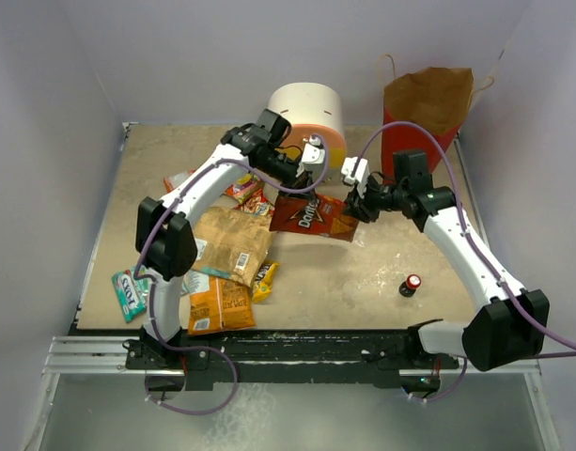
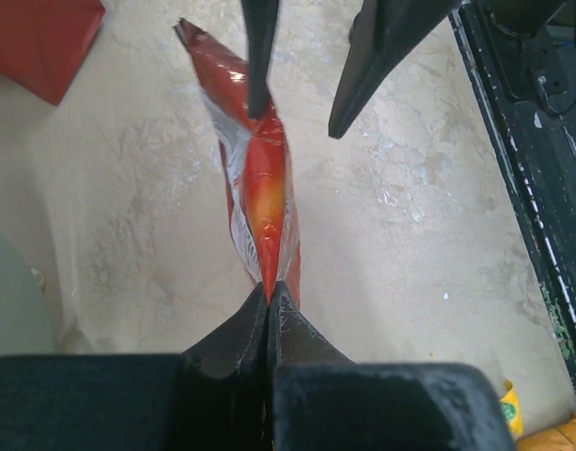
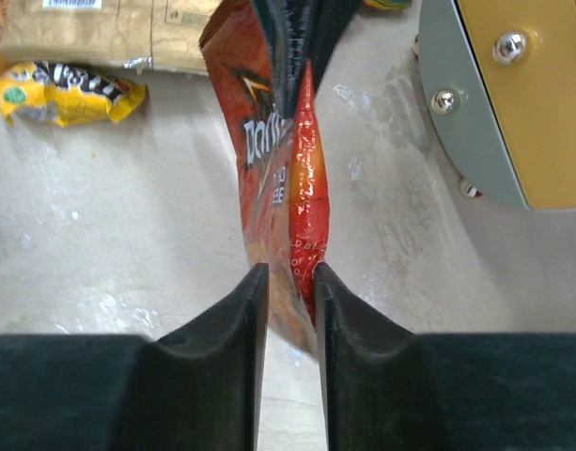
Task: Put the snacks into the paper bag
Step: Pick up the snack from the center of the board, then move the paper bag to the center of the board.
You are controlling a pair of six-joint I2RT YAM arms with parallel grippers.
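The red Doritos bag [image 1: 311,216] hangs above the table middle between both grippers. My left gripper [image 1: 309,177] is shut on the bag's one edge [image 2: 261,188], its tips pinched together [image 2: 269,289]. My right gripper [image 1: 361,202] is open, its jaws [image 3: 290,272] standing either side of the bag's other edge [image 3: 278,160] with a gap. The brown paper bag [image 1: 428,103] stands upright at the back right. Other snacks lie at the left: a tan bag [image 1: 233,242], an orange bag [image 1: 220,303], a teal bag [image 1: 130,293], a yellow bar [image 1: 264,277] and small red packets [image 1: 245,193].
The round white-orange drawer unit [image 1: 311,113] stands at the back centre, right behind the grippers, and shows close in the right wrist view [image 3: 513,103]. A small red-and-white capped bottle [image 1: 412,284] stands at the front right. Grey walls enclose the table.
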